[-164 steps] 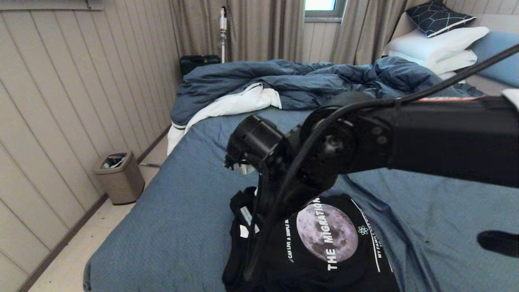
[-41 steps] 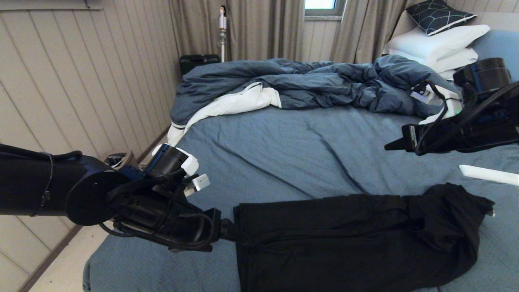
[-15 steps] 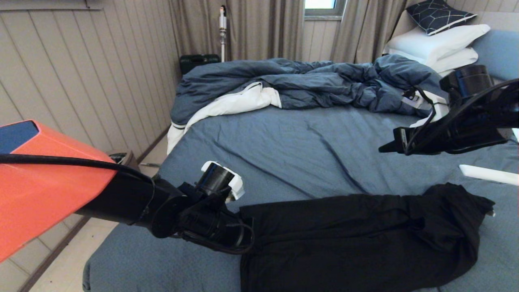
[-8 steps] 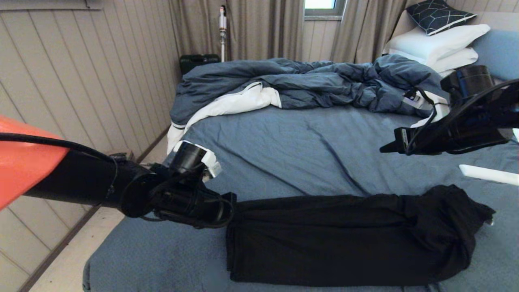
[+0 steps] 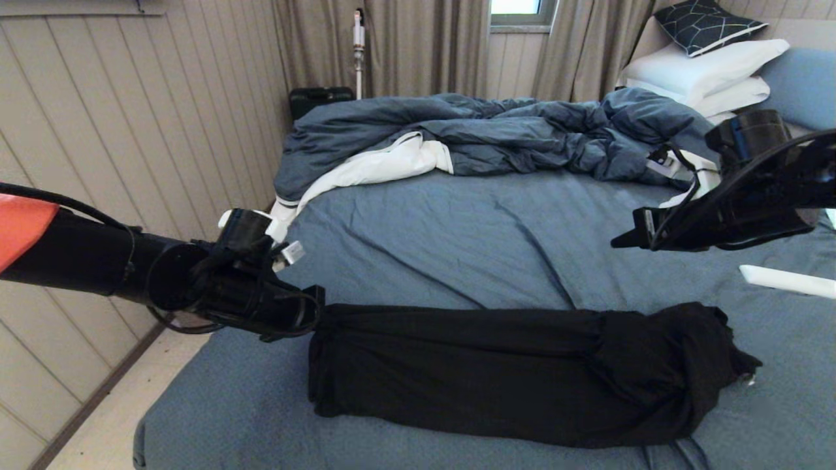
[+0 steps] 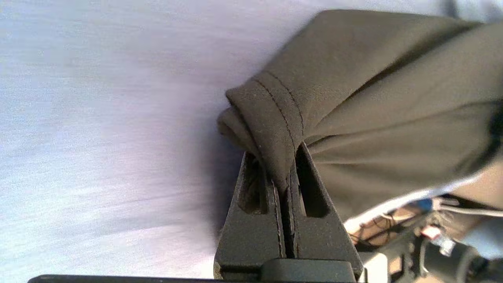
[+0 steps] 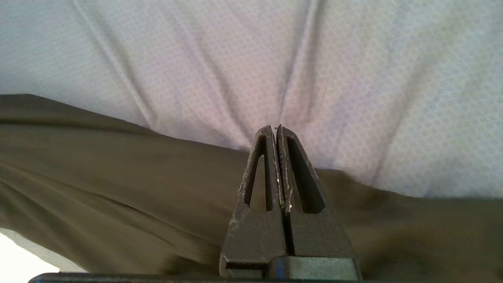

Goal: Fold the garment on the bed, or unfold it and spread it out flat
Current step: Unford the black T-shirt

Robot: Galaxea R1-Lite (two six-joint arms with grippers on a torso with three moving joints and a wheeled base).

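The left gripper (image 5: 313,313) is pinching the stitched hem of the black cotton T-shirt (image 5: 509,372), which is lying in a long roll on the slate-blue bed sheet (image 5: 444,235) and stretching away from those fingers. The right gripper (image 5: 620,239), pressed together and empty, is hovering above its bunched far end. This looks like folding. No lettering is showing.

The left arm reaches in low from the left side, stretched out almost flat. Its left gripper (image 5: 317,313) points to the right, and its two fingers (image 6: 257,188) are squeezed tight on a bit of black cloth. The right arm hangs up higher on the right side. The right gripper (image 5: 619,243) points left, pressed together with nothing in it
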